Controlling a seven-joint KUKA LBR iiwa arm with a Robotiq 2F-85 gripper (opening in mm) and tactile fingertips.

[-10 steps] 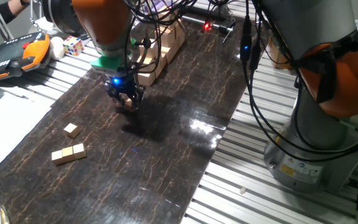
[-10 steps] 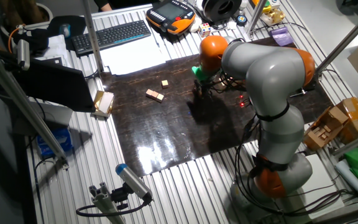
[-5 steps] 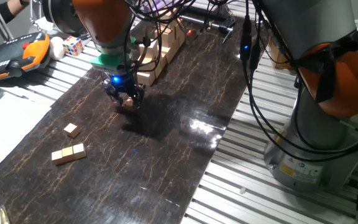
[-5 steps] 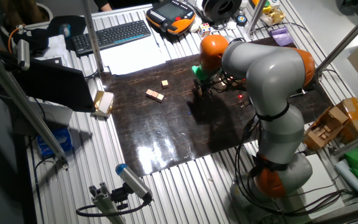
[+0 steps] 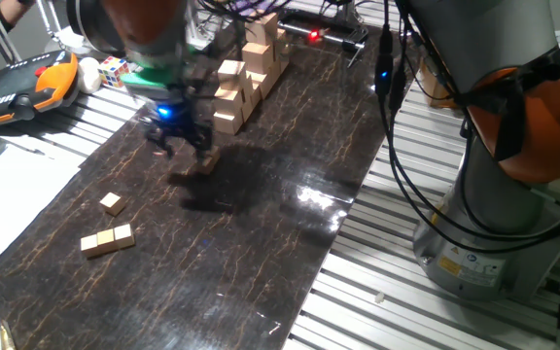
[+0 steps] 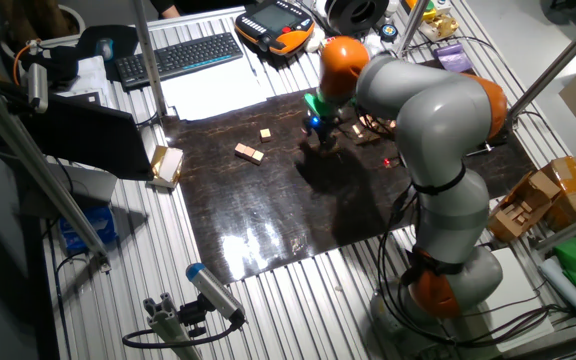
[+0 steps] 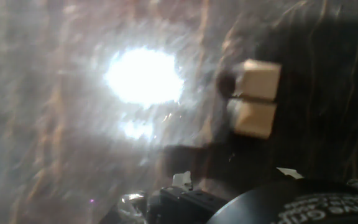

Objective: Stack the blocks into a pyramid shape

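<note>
My gripper (image 5: pixel 178 146) hangs blurred just above the dark mat (image 5: pixel 261 253), near the stepped stack of larger blocks. Its fingers look spread, with nothing between them. One small tan block (image 5: pixel 207 159) lies on the mat just right of and below the fingers. The blurred hand view shows that block (image 7: pixel 259 79) with a second tan shape right under it, apart from the hand. A single tan block (image 5: pixel 112 202) and a row of three touching tan blocks (image 5: pixel 106 239) lie at the front left. The other fixed view shows the gripper (image 6: pixel 318 128), the single block (image 6: pixel 266 133) and the row (image 6: pixel 249 152). No heap of blocks shows.
A tall stepped stack of larger pale blocks (image 5: pixel 246 68) stands at the mat's far edge behind the gripper. A multicoloured puzzle cube (image 5: pixel 115 70) and an orange teach pendant (image 5: pixel 22 86) lie at far left. A keyboard (image 6: pixel 178 58) and a small box (image 6: pixel 166 165) sit beside the mat.
The gripper has moved up and to the left, fast enough to blur. The small block it held low at the mat stays behind on the mat.
</note>
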